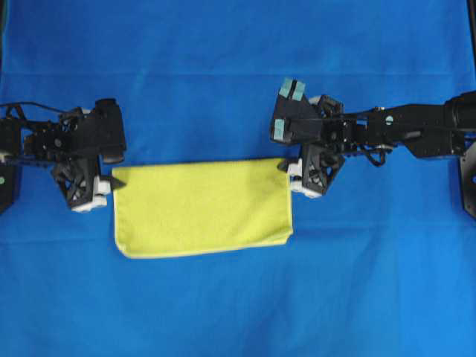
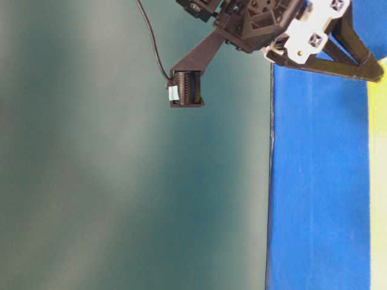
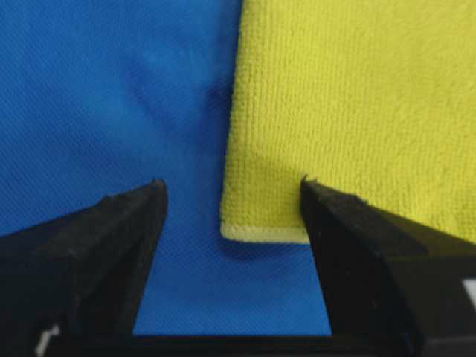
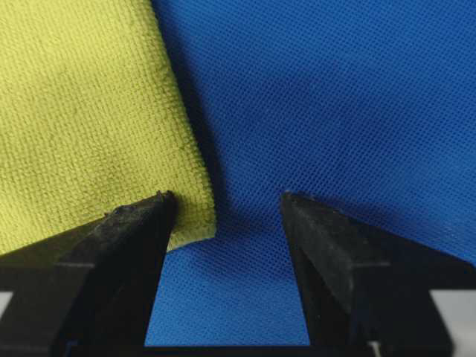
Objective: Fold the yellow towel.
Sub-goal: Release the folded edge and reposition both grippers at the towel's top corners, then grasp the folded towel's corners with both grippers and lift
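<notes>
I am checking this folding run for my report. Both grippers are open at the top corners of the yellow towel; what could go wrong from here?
1. In each wrist view a corner of the yellow towel sits between the open jaws directly on the blue cloth. The left gripper or right gripper might pinch the blue cloth too.
2. The towel looks already folded once, so a shallow pinch might catch only the top layer.
3. The left corner sits about midway between the fingers, but it might still slip out.

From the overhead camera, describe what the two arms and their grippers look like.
Both arms are black, built of blocky segments. Each gripper, left gripper and right gripper, has black fingers tapering to points on a white bracket with black latticed framing. The right arm carries pale teal tape patches and thin black cables; the left arm also shows thin cable.
</notes>
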You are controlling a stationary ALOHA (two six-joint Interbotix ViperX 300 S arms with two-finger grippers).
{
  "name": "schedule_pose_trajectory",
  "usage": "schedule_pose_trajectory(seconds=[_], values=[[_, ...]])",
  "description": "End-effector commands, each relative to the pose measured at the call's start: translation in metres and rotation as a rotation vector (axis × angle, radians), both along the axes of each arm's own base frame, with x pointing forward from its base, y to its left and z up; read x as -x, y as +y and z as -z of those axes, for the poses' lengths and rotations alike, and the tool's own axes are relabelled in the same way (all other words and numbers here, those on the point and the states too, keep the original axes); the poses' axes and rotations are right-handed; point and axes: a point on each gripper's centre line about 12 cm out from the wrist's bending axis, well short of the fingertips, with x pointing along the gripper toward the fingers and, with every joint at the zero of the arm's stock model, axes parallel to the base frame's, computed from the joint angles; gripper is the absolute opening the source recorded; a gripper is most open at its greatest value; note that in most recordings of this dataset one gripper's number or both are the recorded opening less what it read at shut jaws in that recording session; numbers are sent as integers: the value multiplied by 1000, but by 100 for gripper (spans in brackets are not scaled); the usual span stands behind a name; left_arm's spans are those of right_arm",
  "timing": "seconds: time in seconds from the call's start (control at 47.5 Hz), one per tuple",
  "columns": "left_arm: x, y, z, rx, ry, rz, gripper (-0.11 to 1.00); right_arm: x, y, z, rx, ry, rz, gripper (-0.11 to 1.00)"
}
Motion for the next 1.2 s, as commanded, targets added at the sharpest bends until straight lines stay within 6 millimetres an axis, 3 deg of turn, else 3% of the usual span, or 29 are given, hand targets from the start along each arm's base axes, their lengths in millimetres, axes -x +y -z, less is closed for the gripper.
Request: schedule_pose_trajectory(seconds=[0.0,0.063,0.147,0.316,0.421,0.652,0.757,0.989,1.178], values=[[-7,2,-7,-5,-32,-3,63,-6,-1,-8,4,-30,-2,60],[-6,2,-7,-5,-29,-3,57,-5,0,-8,5,-27,-4,57],[-6,2,-6,-6,-24,-1,41,-5,0,-8,8,-28,-8,46],[-6,2,-6,-7,-19,1,13,-5,5,-8,7,-24,-20,2],[-5,2,-6,-6,-12,2,5,-6,8,-8,5,-24,-27,2],[-9,-1,-11,-5,-14,13,5,-5,8,-9,1,-23,-19,2],[-14,-3,-21,-3,-9,22,5,-3,8,-19,4,-17,-16,2],[-20,-9,-68,4,-14,40,5,8,12,-67,22,-35,-19,2],[-16,-11,-109,3,-91,48,5,17,28,-107,33,-89,-59,2]])
